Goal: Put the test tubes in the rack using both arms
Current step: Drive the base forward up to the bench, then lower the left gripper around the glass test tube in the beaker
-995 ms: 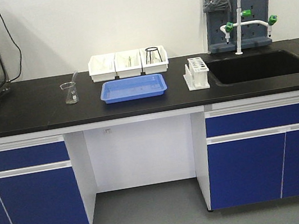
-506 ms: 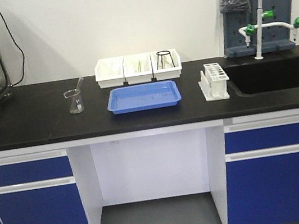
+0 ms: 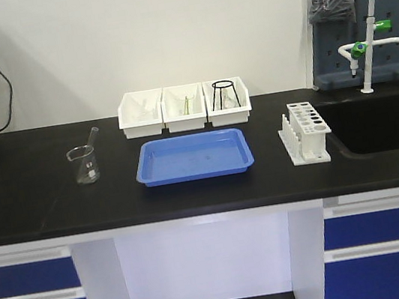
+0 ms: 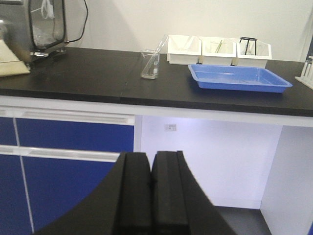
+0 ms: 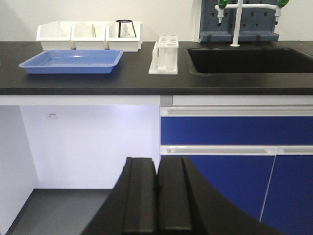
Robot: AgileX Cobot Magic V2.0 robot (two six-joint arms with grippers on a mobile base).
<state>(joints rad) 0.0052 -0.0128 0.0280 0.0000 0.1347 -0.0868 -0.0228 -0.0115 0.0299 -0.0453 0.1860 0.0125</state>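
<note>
Both grippers sit low, in front of the bench and below the counter (image 3: 33, 198) edge; everything for the task lies up and forward of them. Left gripper (image 4: 152, 161): fingers pressed together, nothing between them, touching nothing. Right gripper (image 5: 157, 167): same, fingers together and empty. The rack (image 3: 308, 132) stands upright on the counter just left of the sink (image 3: 385, 124). Its long axis runs front to back, with pegs on the side facing the tray (image 3: 194, 156). No tube shows standing in its holes. In the right wrist view the rack is almost dead ahead and above, while in the left wrist view it only clips the far right edge, so the right arm is plainly nearer it. The left arm faces the beaker (image 4: 150, 63) and the near end of the tray. The tubes themselves are hard to place. A thin clear stick (image 4: 159, 48) leans in the beaker, either a tube or a stirring rod; cannot tell. There are faint glints on the tray floor and slender clear things in the three bins (image 3: 185, 117) behind it, too small to call. Judgement: the next move is the base rolling on toward the bench. Each arm must then rise above the counter edge and go forward, the left toward the tray side and the right toward the rack. The fingers must part before any pick.
</note>
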